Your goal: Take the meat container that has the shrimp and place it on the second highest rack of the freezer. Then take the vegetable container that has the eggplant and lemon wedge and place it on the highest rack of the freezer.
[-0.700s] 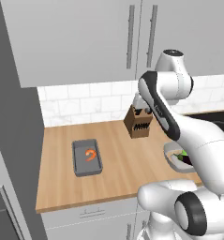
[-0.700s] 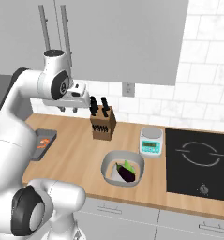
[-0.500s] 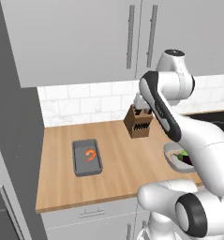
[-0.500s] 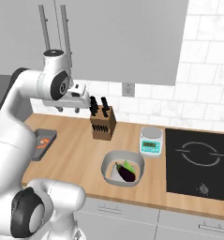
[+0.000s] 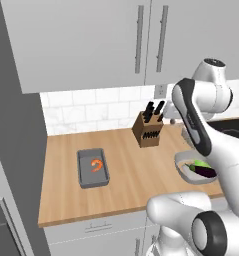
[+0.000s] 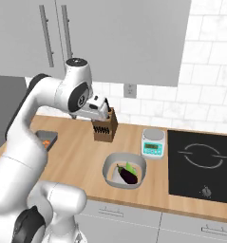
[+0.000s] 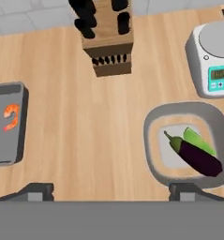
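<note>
The meat container is a dark-grey tray on the left of the wooden counter, with the shrimp inside it. The hand view has the same container and shrimp at its left edge. The vegetable container, a pale oval bowl, sits on the right and holds the eggplant and the lemon wedge. My gripper hangs open high above the counter between the two containers, and nothing is between its fingers. The freezer is the tall grey unit at the counter's left end. Its racks are hidden.
A wooden knife block stands at the back of the counter, close to my hand. A small kitchen scale sits right of it, beside a black cooktop. Grey wall cabinets hang overhead.
</note>
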